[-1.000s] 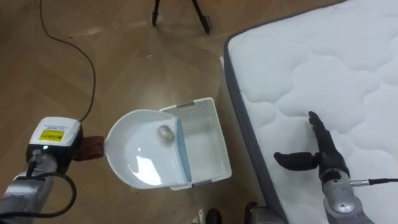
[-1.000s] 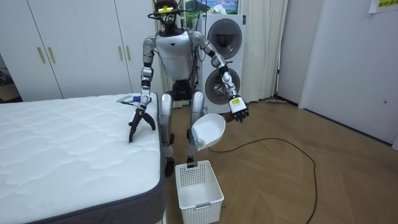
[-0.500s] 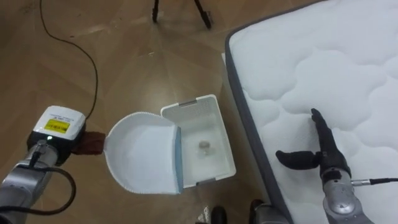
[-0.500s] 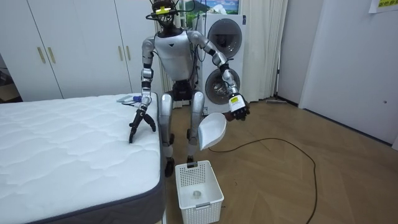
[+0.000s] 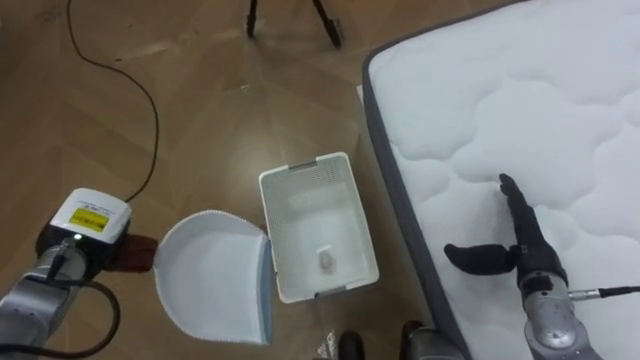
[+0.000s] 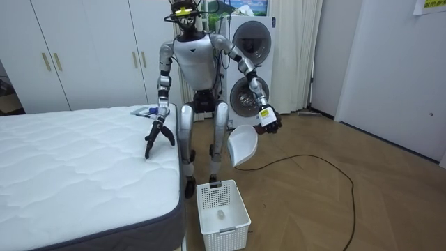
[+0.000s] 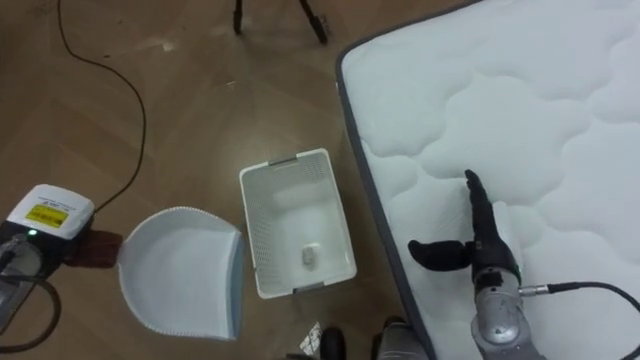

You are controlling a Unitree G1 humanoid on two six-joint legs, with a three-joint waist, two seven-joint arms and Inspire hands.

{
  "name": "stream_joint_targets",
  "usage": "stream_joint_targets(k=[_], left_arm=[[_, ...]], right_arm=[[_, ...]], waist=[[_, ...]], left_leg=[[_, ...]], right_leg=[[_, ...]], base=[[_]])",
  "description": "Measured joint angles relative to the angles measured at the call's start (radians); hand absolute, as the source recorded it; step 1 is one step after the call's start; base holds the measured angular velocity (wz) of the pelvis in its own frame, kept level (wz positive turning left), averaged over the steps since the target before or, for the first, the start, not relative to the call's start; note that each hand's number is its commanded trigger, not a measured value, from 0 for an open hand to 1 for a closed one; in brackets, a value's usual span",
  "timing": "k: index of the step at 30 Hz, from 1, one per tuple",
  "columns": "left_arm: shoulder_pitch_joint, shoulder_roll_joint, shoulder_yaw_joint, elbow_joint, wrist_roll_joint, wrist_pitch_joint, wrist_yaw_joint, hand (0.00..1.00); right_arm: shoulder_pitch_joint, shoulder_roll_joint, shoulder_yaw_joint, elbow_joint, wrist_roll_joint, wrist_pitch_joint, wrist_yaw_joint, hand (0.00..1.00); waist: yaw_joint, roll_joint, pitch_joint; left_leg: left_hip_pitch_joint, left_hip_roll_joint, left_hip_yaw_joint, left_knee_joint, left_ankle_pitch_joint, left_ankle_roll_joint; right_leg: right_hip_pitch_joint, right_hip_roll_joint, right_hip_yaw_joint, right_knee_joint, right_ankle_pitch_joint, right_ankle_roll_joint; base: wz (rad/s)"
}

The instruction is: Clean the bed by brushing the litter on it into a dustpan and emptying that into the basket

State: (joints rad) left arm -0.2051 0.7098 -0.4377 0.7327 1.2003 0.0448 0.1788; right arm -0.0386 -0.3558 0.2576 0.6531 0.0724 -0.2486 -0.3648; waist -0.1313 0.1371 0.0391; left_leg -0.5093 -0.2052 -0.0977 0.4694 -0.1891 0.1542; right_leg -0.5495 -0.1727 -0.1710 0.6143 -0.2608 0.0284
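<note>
My left hand (image 5: 89, 248) is shut on the handle of a white dustpan (image 5: 215, 280), held tilted over the wooden floor just left of a white perforated basket (image 5: 300, 182). A small pale crumpled wad (image 5: 325, 260) lies at the bottom of the basket. My right hand (image 5: 518, 245) is open, fingers straight and thumb out, over the near edge of the white quilted mattress (image 5: 520, 90). In the room view I stand at the bed's corner, dustpan (image 6: 242, 145) raised above the basket (image 6: 221, 199).
A black cable (image 5: 120, 90) winds across the floor at upper left. Tripod legs (image 5: 322, 22) stand beyond the basket. Small blue and white things (image 6: 145, 110) lie on the bed's far corner. A stacked washer and dryer (image 6: 251, 63) and wardrobes (image 6: 70, 56) line the wall.
The wad slid from the dustpan into the basket. My left hand then swung the empty dustpan left, off the basket. The right hand stayed where it was.
</note>
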Motion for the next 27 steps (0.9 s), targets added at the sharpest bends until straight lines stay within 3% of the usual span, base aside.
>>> stream_joint_targets(k=[6, 11, 14, 16, 18, 23, 26, 27], left_arm=[[0.0, 0.003, 0.002, 0.052, -0.147, -0.008, 0.062, 1.0], [0.004, 0.003, 0.034, 0.019, -0.189, -0.072, 0.133, 1.0], [0.01, -0.004, 0.073, -0.005, -0.209, -0.094, 0.174, 1.0], [0.049, -0.043, 0.146, -0.033, -0.241, -0.097, 0.209, 1.0], [0.068, -0.061, 0.171, -0.048, -0.271, -0.118, 0.225, 1.0], [0.133, -0.08, 0.223, -0.171, -0.307, -0.158, 0.236, 1.0], [0.163, -0.145, 0.28, -0.232, -0.308, -0.184, 0.258, 1.0], [0.174, -0.182, 0.302, -0.249, -0.307, -0.186, 0.262, 1.0]], right_arm=[[0.003, 0.0, 0.028, 0.006, 0.033, -0.004, -0.028, 0.0], [0.034, -0.001, 0.022, 0.008, 0.09, -0.014, -0.04, 0.0], [0.066, -0.001, 0.006, 0.008, 0.104, -0.023, -0.029, 0.0], [0.075, -0.001, -0.008, 0.006, 0.122, -0.023, -0.003, 0.0], [0.083, -0.001, -0.012, 0.006, 0.134, -0.023, 0.009, 0.0], [0.127, 0.011, -0.04, -0.02, 0.136, -0.02, 0.02, 0.0], [0.17, 0.014, -0.075, -0.045, 0.114, -0.018, 0.02, 0.0], [0.184, 0.022, -0.094, -0.047, 0.105, -0.018, 0.022, 0.0]], waist=[[0.005, -0.008, -0.0011], [0.032, -0.01, -0.0017], [0.066, -0.011, -0.0021], [0.09, -0.013, -0.0031], [0.09, -0.016, -0.0056], [0.104, -0.033, -0.016], [0.109, -0.036, -0.0188], [0.11, -0.043, -0.0236]], left_leg=[[0.019, 0.002, 0.001, -0.009, 0.0, 0.0], [0.054, 0.01, -0.013, -0.015, 0.0, 0.0], [0.087, 0.026, 0.012, -0.034, 0.0, 0.0], [0.118, 0.038, 0.045, -0.063, 0.0, 0.0], [0.139, 0.042, 0.063, -0.076, 0.0, 0.001], [0.186, 0.073, 0.144, -0.102, -0.005, 0.008], [0.244, 0.092, 0.202, -0.137, -0.01, 0.012], [0.27, 0.099, 0.237, -0.152, -0.013, 0.013]], right_leg=[[0.023, 0.003, -0.002, -0.012, 0.0, 0.0], [0.073, 0.018, -0.007, -0.051, 0.005, 0.002], [0.105, 0.037, 0.015, -0.085, 0.016, 0.002], [0.115, 0.049, 0.05, -0.102, 0.029, 0.001], [0.125, 0.053, 0.068, -0.103, 0.029, 0.001], [0.151, 0.086, 0.127, -0.135, 0.049, -0.001], [0.183, 0.101, 0.145, -0.155, 0.067, -0.004], [0.185, 0.105, 0.147, -0.163, 0.071, -0.006]], base=[[-0.01], [0.06], [-0.23], [-0.49], [-0.34], [-0.45], [-0.6], [-0.88]])
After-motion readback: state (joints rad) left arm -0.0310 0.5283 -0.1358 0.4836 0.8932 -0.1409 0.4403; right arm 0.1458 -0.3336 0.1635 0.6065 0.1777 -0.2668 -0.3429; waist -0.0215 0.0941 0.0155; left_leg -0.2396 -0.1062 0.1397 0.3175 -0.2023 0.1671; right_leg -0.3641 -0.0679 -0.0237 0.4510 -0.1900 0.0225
